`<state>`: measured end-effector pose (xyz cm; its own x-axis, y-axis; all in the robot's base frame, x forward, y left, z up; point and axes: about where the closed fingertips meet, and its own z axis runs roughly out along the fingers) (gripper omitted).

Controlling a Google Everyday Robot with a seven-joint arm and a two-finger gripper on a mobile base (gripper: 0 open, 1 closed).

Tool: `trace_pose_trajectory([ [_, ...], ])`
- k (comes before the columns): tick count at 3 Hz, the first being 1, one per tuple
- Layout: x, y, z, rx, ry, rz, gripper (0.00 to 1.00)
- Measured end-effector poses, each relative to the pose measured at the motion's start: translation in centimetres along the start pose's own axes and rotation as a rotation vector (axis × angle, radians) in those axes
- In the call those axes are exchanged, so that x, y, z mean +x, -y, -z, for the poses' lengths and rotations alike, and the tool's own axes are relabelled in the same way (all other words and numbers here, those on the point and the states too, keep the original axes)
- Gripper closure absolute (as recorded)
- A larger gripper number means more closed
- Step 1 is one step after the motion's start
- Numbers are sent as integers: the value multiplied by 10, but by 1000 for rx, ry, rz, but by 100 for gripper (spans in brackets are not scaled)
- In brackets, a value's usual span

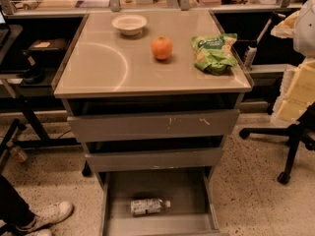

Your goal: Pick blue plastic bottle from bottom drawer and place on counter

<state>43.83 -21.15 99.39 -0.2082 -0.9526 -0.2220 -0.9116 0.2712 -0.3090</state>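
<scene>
My gripper [296,93] shows as a pale cream, blocky shape against the right edge of the camera view, raised beside the cabinet and apart from it. It is open. I see nothing held in it, and it touches none of the task's things.

Well below the gripper and to its left, the wide grey metal bottom drawer [147,183] stands pulled out. The small clear plastic bottle with a pale whitish-blue label and white cap [149,206] lies on its side on the drawer floor, close to the front wall, with its cap pointing towards the gripper's side.

Directly left of the gripper is the glossy beige-grey rectangular counter [108,70]. A crinkled green snack bag [214,53] lies on the corner nearest the gripper. A round orange fruit [162,47] sits farther left, apart from the bag. A shallow white bowl [129,24] sits farthest from the gripper, at the back.

Below the gripper, the black wheeled base of an office chair [290,146] stands on the speckled floor.
</scene>
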Motion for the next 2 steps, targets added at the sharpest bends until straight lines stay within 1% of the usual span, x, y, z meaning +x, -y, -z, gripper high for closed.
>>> trace_pose_trajectory([
  [1,-2,-3,-8,0,6,-2,0],
  [2,-18,-19,-52,-23,29,-12,0],
])
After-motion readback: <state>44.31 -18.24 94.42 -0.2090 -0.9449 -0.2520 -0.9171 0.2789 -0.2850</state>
